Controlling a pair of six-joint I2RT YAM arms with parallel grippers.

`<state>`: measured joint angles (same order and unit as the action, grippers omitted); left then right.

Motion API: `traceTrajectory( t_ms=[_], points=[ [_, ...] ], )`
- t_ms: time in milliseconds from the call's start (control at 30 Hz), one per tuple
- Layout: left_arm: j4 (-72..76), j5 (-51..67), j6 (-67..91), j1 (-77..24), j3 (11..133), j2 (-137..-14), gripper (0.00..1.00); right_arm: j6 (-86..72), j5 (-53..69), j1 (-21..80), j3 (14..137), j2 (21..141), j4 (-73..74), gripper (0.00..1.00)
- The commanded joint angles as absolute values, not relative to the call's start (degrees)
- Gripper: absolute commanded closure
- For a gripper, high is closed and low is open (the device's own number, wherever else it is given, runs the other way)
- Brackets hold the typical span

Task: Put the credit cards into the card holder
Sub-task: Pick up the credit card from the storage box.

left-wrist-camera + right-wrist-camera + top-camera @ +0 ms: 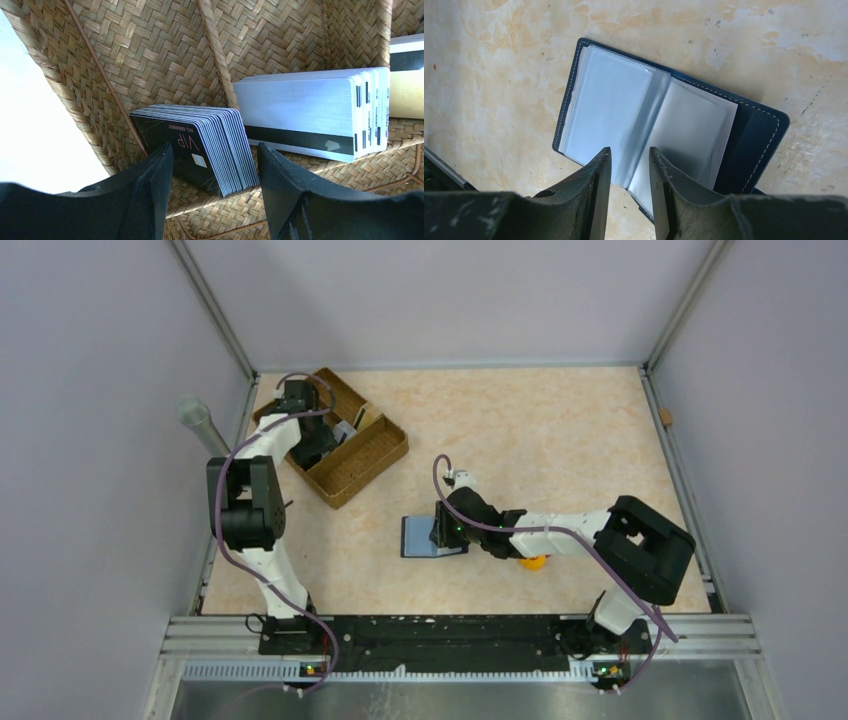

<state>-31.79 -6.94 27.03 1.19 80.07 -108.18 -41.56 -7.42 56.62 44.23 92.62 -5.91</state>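
The card holder [418, 537] lies open on the table, dark navy outside with clear sleeves inside; it fills the right wrist view [684, 125]. My right gripper [446, 528] hangs over its near edge at the fold, jaws a narrow gap apart and empty [630, 152]. The credit cards stand on edge in the woven tray: a black stack marked VIP [195, 145] and a silver stack with black stripes [305, 112]. My left gripper [316, 443] is down in the tray, open, its fingers on either side of the black stack [215, 152] without touching it.
The brown woven divided tray [372, 458] stands at the back left, its walls close around my left gripper [150, 55]. A yellow round piece [535, 562] lies under my right arm. A grey post [200, 425] stands past the left wall.
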Motion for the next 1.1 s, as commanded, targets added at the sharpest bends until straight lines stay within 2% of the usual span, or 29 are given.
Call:
traceTrajectory(
  t_ms=[0, 467, 1067],
  points=[
    [-31.3, -4.3, 26.9, 0.4, 81.4, -107.4, 0.35, -41.0, -7.6, 57.0, 44.5, 89.9, -6.3, 0.66],
    [-29.3, -3.2, 24.6, 0.3, 81.1, -104.9, 0.4, -40.9, -7.5, 57.1, 44.7, 89.9, -6.0, 0.66],
    [-28.8, -3.7, 24.0, 0.3, 80.6, -103.2, 0.41, -40.6, -7.0, 57.1, 45.0, 90.0, -6.1, 0.65]
  ],
)
